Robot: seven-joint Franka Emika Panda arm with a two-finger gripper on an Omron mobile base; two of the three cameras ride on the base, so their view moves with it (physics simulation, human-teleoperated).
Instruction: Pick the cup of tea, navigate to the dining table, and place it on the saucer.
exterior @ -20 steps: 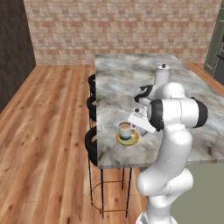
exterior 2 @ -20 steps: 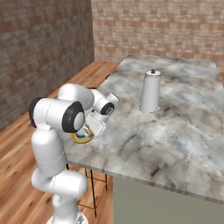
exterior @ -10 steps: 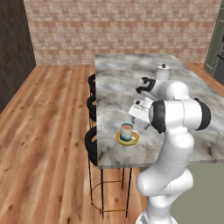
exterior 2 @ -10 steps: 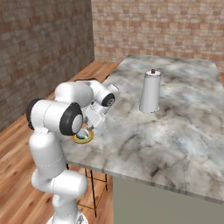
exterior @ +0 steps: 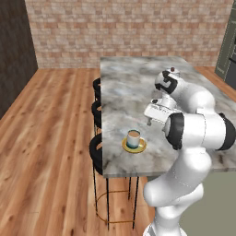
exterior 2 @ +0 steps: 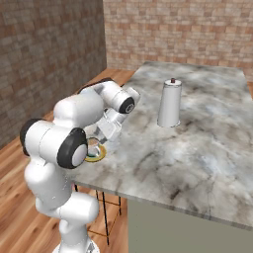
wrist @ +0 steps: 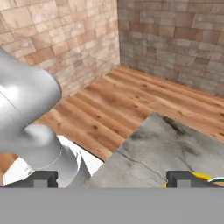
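I see a long grey-white marbled bench (exterior: 138,83) running away from me over a wooden floor (exterior: 50,120), with brick walls (exterior: 120,27) behind. Three round black stools (exterior: 96,146) line its left side. My white arm (exterior: 196,133) bends over the near end of the bench. A tall white lidded cylinder (exterior 2: 169,104) stands upright farther along the slab, at about three o'clock from the arm's wrist in the right base view. My gripper (exterior: 153,115) hangs just above the bench with its fingers apart, holding nothing. The cup of tea (exterior: 133,138) sits upright on the yellow saucer (exterior: 134,146), near the bench's left edge, at about seven o'clock from the gripper and apart from it.
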